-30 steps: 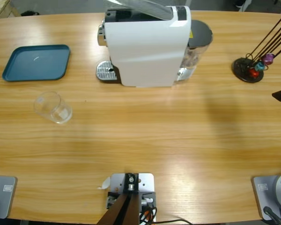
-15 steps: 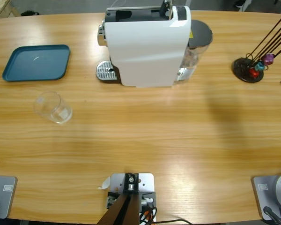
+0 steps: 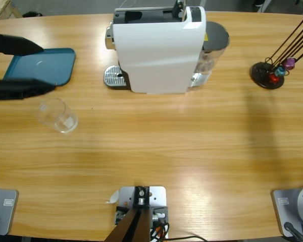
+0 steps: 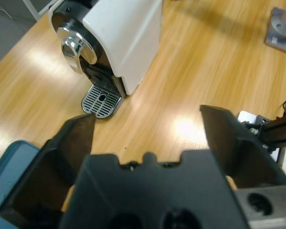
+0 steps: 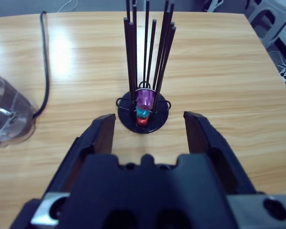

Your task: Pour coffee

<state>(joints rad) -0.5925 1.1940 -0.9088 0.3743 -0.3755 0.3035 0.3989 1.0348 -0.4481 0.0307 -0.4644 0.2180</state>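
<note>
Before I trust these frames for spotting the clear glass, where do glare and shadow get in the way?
High view: the glass is faint against the wood, with pale sheen on the table lower down and a soft shadow right of the coffee machine. Left wrist view: a bright patch on the wood past the open left gripper. Right wrist view: glare at upper left.

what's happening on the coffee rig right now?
Nothing is held yet. The left gripper has come in from the table's left edge, jaws open, over the blue tray and close to the empty glass tumbler. The right gripper, also open, faces the capsule rack at the far right. The white coffee machine stands untouched, with nothing on its drip tray. No coffee visible anywhere.
</note>
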